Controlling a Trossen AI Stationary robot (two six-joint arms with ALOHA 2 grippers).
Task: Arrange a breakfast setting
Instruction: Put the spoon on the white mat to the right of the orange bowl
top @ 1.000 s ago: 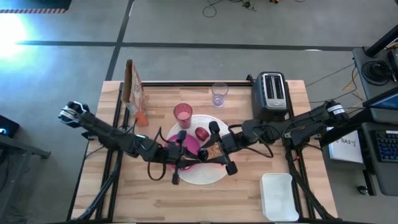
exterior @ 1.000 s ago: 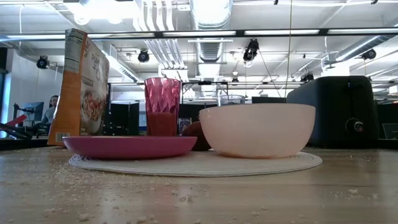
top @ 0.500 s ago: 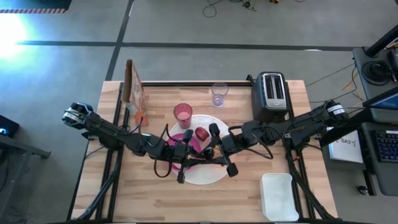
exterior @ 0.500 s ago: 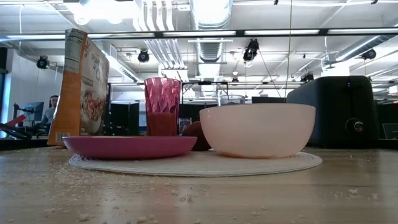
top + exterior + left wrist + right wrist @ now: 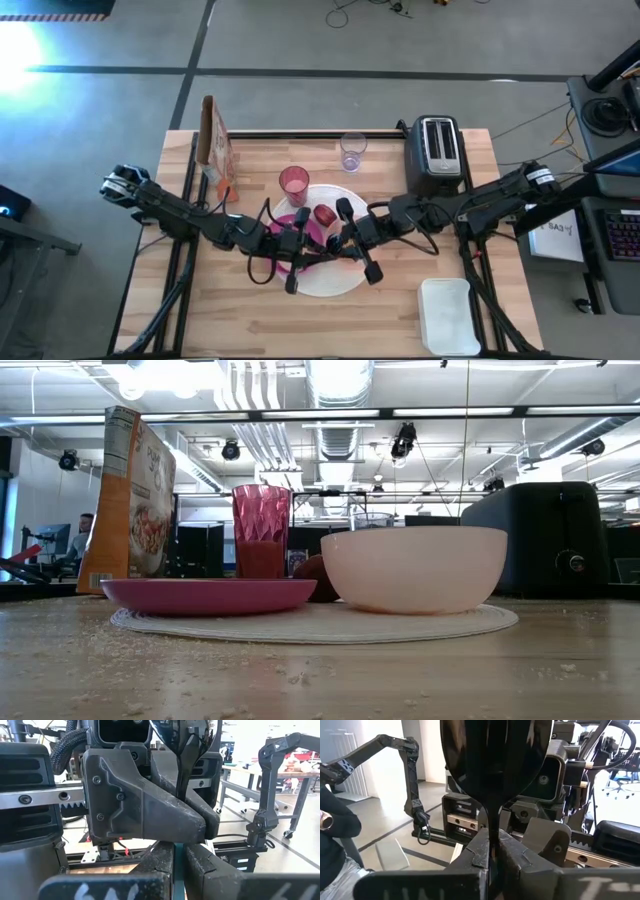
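Note:
A teal-handled spoon stands upright above the large white placemat (image 5: 335, 290), held by both grippers, its bowl (image 5: 495, 760) on top. My left gripper (image 5: 306, 246) and my right gripper (image 5: 336, 243) face each other over the placemat, both shut on the spoon. On the placemat rest the magenta plate (image 5: 210, 595), the peach bowl (image 5: 415, 568) and the small red fruit (image 5: 324, 214). The pink tumbler (image 5: 293, 184) stands at the placemat's far rim, and the clear cup (image 5: 352, 150) stands farther back. No bread shows. My left gripper pinches the spoon's teal handle (image 5: 175, 862) between its two fingers, coming level from the table's left. The fingers lie across the handle, which runs upright. My right gripper pinches the spoon's dark neck (image 5: 492, 827) just under the bowl, level from the table's right, above the left grip. The spoon hangs clear of the placemat.
A cereal box (image 5: 215, 140) stands at the far left and the black-and-silver toaster (image 5: 437, 150) at the far right. A white rectangular tub (image 5: 446, 315) lies near the front right corner. Crumbs are scattered over the near tabletop (image 5: 300, 680).
My right gripper has shut on the spoon's neck while staying where it was. My left gripper has kept its hold on the handle.

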